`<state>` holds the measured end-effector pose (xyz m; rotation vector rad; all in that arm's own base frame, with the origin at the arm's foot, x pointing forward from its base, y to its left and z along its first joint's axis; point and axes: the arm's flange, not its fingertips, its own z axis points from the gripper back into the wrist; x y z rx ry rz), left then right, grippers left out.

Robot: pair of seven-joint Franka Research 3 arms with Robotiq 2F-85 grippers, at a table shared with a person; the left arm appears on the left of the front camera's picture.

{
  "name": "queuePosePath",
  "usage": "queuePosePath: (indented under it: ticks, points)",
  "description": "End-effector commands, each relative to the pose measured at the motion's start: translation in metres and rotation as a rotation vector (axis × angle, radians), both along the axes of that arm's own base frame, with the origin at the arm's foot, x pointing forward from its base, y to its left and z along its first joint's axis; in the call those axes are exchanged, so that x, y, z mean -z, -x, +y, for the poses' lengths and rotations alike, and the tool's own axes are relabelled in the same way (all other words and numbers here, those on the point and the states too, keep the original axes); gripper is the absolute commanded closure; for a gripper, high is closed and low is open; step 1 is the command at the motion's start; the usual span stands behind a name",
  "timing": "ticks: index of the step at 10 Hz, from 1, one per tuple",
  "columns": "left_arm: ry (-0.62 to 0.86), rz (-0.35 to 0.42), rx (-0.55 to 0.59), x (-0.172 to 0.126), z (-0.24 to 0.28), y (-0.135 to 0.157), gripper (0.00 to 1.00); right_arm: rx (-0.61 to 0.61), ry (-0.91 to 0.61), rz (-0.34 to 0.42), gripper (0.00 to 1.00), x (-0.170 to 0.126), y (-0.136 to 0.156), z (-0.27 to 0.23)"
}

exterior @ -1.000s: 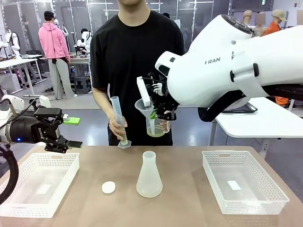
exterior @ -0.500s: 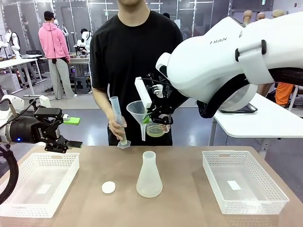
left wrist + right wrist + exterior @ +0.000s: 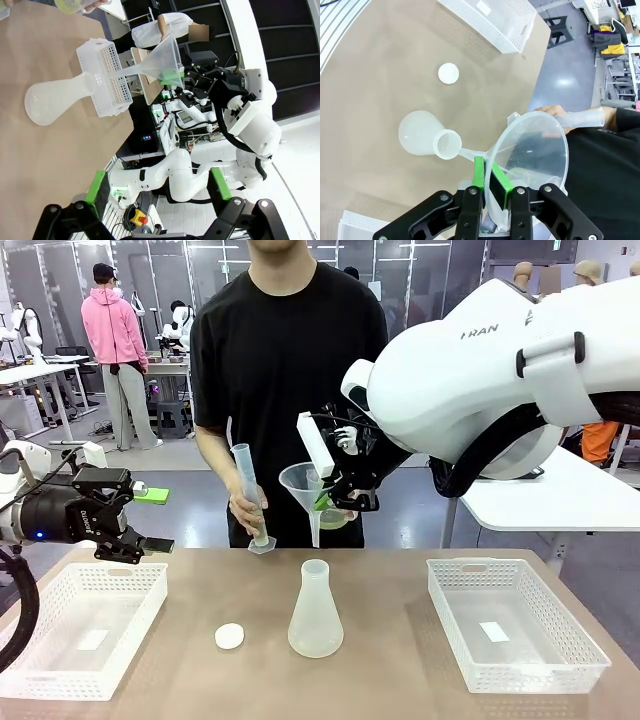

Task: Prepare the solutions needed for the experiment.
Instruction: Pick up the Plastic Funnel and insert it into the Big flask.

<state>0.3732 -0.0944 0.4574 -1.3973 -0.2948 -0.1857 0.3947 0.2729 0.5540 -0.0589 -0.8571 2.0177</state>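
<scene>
My right gripper (image 3: 325,498) is shut on the rim of a clear plastic funnel (image 3: 303,482), whose stem hangs just above the mouth of the frosted conical flask (image 3: 315,612). In the right wrist view the funnel (image 3: 532,147) is pinched between the green pads, its stem reaching to the flask (image 3: 424,136). Behind the funnel, the person holds a beaker with the pale yellow-green solutions (image 3: 338,519) in one hand and a graduated cylinder (image 3: 250,495) in the other. My left gripper (image 3: 158,518) hangs open and holds nothing above the left basket (image 3: 60,665).
A small round white cap (image 3: 229,636) lies on the table left of the flask. A white basket (image 3: 515,672) stands at the right. The person stands at the far edge, hands just beyond the flask. The right arm's bulk hangs over the table's right half.
The right gripper has barely moved, still holding the funnel just in front of the person's beaker, with the stem over the flask's mouth. The left arm has not moved.
</scene>
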Motion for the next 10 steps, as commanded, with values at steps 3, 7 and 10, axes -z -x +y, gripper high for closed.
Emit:
queuePosePath:
  ticks: [3, 7, 10]
  points:
    - [0.015, -0.001, 0.006, -0.001, 0.0, 0.0, 0.0, 0.001, 0.0, 0.0, 0.93, 0.0, 0.0, 0.0]
    - [0.015, -0.001, 0.006, -0.001, 0.0, 0.0, 0.0, 0.001, -0.026, -0.017, 0.93, 0.013, 0.001, 0.001]
    - [0.015, -0.001, 0.006, -0.001, 0.0, 0.0, 0.0, -0.013, -0.048, 0.008, 0.93, 0.027, 0.0, 0.003]
